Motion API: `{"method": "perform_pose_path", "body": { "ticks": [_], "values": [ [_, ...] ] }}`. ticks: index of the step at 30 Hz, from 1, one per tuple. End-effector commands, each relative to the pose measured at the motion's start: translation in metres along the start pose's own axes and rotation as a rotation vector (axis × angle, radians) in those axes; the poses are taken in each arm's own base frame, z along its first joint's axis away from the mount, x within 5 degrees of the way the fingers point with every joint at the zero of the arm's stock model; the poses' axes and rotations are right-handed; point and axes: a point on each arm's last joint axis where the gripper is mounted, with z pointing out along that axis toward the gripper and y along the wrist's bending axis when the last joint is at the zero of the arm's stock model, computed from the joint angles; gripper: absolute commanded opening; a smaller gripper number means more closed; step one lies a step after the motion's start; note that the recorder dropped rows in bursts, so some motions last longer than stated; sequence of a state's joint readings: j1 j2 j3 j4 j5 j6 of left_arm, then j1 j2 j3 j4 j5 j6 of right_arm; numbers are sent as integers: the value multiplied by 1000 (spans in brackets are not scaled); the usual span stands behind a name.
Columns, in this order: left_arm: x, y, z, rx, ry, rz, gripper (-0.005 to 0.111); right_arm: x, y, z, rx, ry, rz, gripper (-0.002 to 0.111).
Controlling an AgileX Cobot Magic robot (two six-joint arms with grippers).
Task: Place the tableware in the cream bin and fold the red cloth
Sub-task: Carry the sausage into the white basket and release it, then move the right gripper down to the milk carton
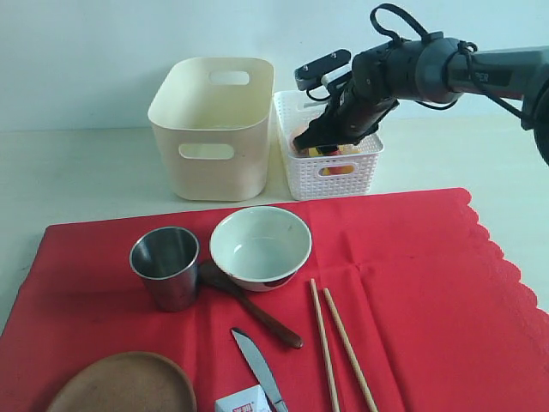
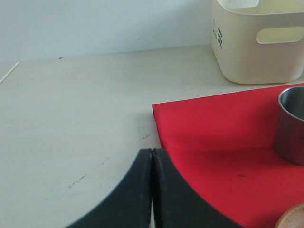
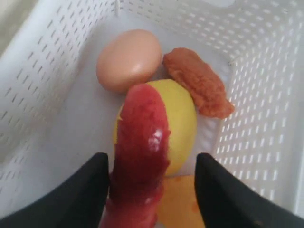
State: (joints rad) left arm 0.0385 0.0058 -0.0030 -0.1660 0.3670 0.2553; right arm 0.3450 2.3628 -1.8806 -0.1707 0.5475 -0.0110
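Note:
The red cloth (image 1: 412,283) lies spread on the table. On it are a steel cup (image 1: 165,266), a pale bowl (image 1: 260,247), a dark wooden spoon (image 1: 249,309), two chopsticks (image 1: 339,343), a metal knife (image 1: 259,369) and a brown plate (image 1: 124,384). Behind the cloth stands the cream bin (image 1: 212,129); nothing shows inside it. My right gripper (image 1: 330,129) (image 3: 153,161) is open, low inside the white basket. My left gripper (image 2: 152,151) is shut on nothing, above the table by the cloth's (image 2: 213,128) corner, with the cup (image 2: 290,126) and bin (image 2: 256,42) beyond it.
The white lattice basket (image 1: 330,167) stands right of the cream bin. It holds an egg (image 3: 129,59), a lemon (image 3: 183,123), an orange-brown piece (image 3: 199,80), cheese (image 3: 178,204) and a red sausage (image 3: 142,142) lying against one right finger. A small carton (image 1: 243,401) sits at the front edge.

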Motion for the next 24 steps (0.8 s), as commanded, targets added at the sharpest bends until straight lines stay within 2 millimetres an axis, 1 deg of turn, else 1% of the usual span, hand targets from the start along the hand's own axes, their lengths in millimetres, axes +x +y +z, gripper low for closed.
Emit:
{"method": "perform_pose_path", "body": {
  "ticks": [1,4,13,17,20,22,24],
  "values": [
    [0,0,0,-6,-10,3,0,-12,-6,-23,13,-14,23,66],
    [0,0,0,-6,-10,3,0,-14,-8,-36,17,21,29,70],
    [0,0,0,-6,-10,3,0,-13,-13,-71,24,134,62,69],
    [0,0,0,-6,-10,3,0,-4,-12,-89,16,102,60,69],
    [0,0,0,-6,-10,3,0,8,-11,-106,8,49,58,69],
    [0,0,0,-6,-10,3,0,18,-9,-119,4,15,57,69],
    [0,0,0,-6,-10,3,0,24,-9,-135,0,-39,88,69]
  ]
}}
